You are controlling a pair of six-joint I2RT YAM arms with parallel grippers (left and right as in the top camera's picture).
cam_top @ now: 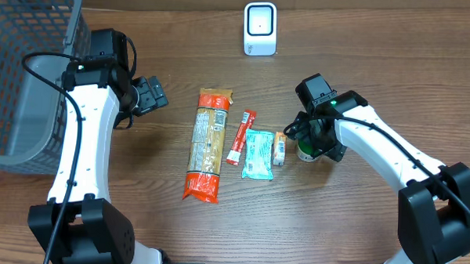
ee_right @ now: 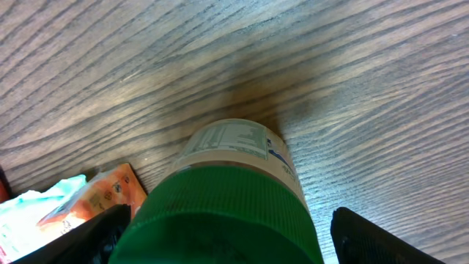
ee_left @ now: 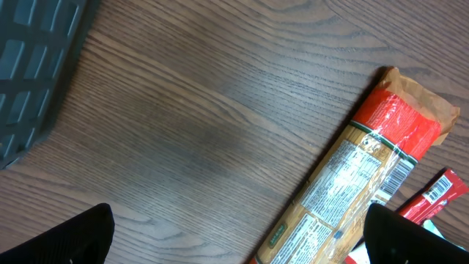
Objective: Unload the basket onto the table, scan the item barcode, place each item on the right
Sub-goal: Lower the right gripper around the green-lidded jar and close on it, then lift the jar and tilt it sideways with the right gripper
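Basket: far-left edge.
Left tool: wide open, empty, over bare worktop.
Pasta packet, red sachet, teal sachet, orange sachet: centre row, close together.
Jar: upright, just right of the row, straddled by right tool, whose jaws are apart and not gripping.
Scanner: far edge, bare wood before it.

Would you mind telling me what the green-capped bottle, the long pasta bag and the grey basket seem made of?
Bottle: probably plastic, matte ridged green cap, paper-like printed label. Pasta bag: glossy plastic film, with shiny highlights and a crinkled end. Basket: likely moulded grey plastic, open lattice walls.
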